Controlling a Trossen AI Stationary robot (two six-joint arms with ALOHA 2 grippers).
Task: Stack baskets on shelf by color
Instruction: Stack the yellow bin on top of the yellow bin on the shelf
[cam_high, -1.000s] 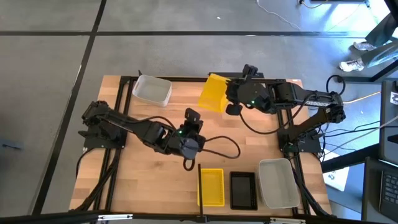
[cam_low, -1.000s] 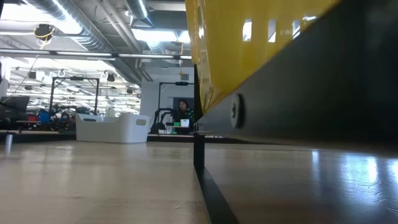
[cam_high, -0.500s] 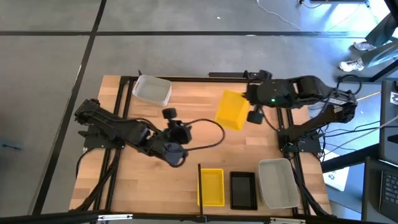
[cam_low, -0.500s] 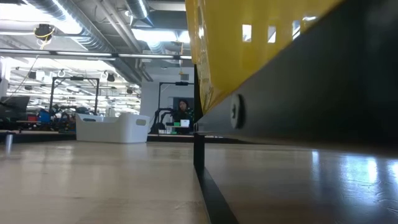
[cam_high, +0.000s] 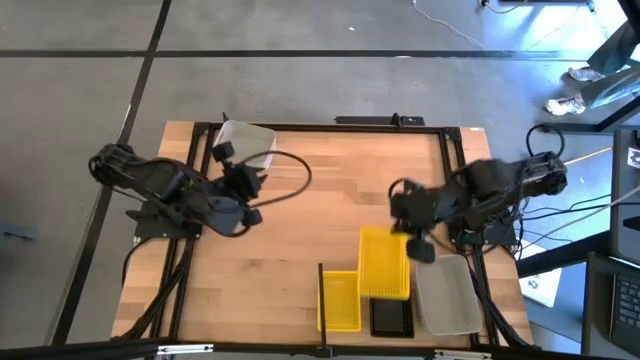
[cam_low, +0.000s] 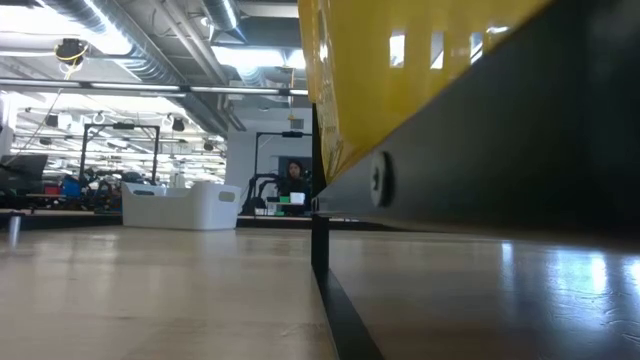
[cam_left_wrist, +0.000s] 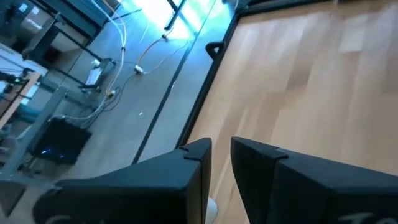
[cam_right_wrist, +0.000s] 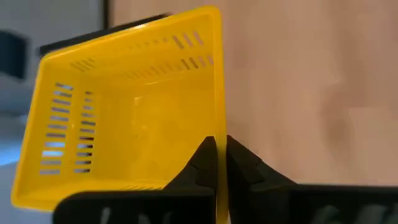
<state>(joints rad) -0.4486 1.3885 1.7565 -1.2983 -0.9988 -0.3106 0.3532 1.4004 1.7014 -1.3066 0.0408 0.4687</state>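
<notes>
The carried yellow basket (cam_high: 384, 264) hangs over the near part of the table, above the row on the shelf, overlapping the black basket (cam_high: 391, 315) and the inner edge of the second yellow basket (cam_high: 338, 300). The right gripper (cam_high: 411, 240) pinches its rim: in the right wrist view the two fingers (cam_right_wrist: 204, 163) are clamped tight on the thin yellow wall (cam_right_wrist: 216, 74), with the slotted inside of the basket open to the camera.

No brand, label or writing can be read on anything.

Counted from above: two yellow baskets, one black, and two grey-white ones, one (cam_high: 447, 293) at the right end of the shelf row and one (cam_high: 248, 140) at the far left corner of the table. A thin dark divider (cam_high: 319, 297) stands at the left edge of the yellow basket on the shelf.

The left gripper (cam_high: 238, 172) sits just beside the far grey-white basket, holding nothing; its fingers (cam_left_wrist: 193, 180) stand a narrow gap apart over bare wood.

The table (cam_high: 320, 190) is pale wood planking in a dark frame, on a grey concrete floor with dark seams. A person's shoes (cam_high: 570, 90) show at the upper right. The low view is filled by yellow plastic (cam_low: 400, 70) close up, with a workshop, ceiling ducts and a white basket (cam_low: 183, 205) beyond.
</notes>
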